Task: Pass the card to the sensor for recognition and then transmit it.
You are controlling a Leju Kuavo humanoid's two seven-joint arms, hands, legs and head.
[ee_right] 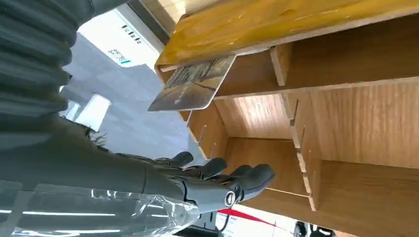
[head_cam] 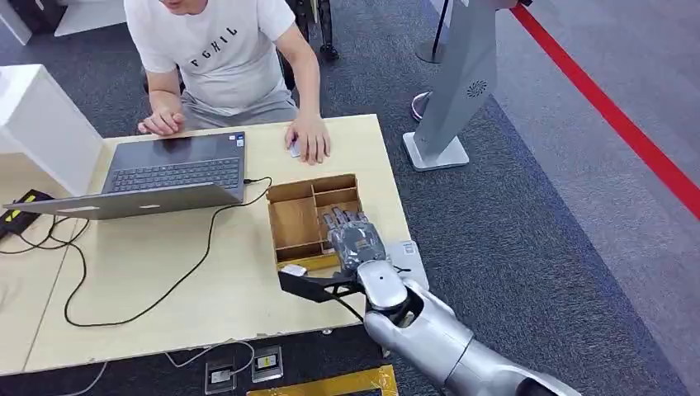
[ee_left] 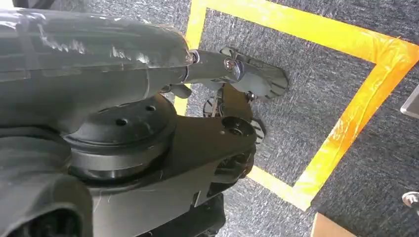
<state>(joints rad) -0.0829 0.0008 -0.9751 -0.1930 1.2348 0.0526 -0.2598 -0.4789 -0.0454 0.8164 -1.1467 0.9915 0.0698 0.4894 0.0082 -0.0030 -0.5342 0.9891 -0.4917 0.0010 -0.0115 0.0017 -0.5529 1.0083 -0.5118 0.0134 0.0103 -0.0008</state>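
Right hand (head_cam: 353, 238) is hovering over the wooden divided tray (head_cam: 293, 223), fingers (ee_right: 247, 177) extended and slightly apart, holding nothing. Card (ee_right: 193, 84) is leaning in a tray compartment near the hand, seemingly untouched. Left hand's state: cannot tell.

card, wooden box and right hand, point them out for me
card (ee_right: 193, 84), right wrist view, middle of its printed face
wooden box (head_cam: 294, 223), head view, floor of its large compartment
right hand (head_cam: 355, 239), head view, back of hand

Right arm reaches forward from below, right hand (head_cam: 353, 235) palm-down – fingers (ee_right: 247, 177) extended, slightly apart, holding nothing. Left hand (ee_left: 247, 79) hangs low, its state unclear.
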